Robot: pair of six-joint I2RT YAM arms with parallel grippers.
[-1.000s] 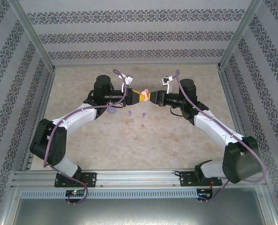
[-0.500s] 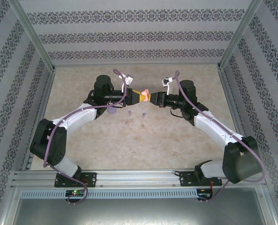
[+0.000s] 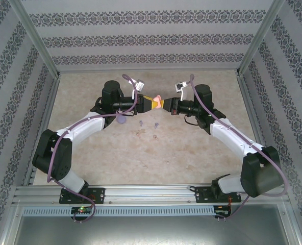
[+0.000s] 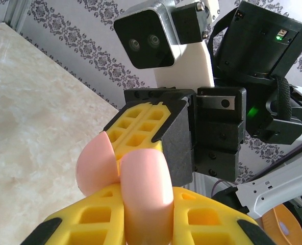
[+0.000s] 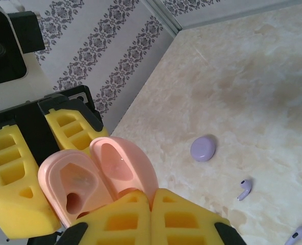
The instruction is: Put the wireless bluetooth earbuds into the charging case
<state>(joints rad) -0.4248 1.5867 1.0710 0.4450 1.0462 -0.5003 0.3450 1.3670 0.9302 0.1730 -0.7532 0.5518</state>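
Open pale pink round case [image 5: 74, 189] risked slipping.
Left end effector [image 3: 151, 103] clamped it; right end effector [image 4: 141, 121], pinched shut, pressed from 3 o'clock.

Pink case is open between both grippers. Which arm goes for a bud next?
Right, probably: left gripper clamps the pink case; right gripper is shut by its lid, lilac bud in its view.

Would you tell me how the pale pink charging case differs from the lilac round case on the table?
The pale pink plastic charging case is open, lid raised; the lilac round case is shut. The pink one is held aloft by the left gripper; the lilac one lies on the table. Both are smooth, rounded shells.
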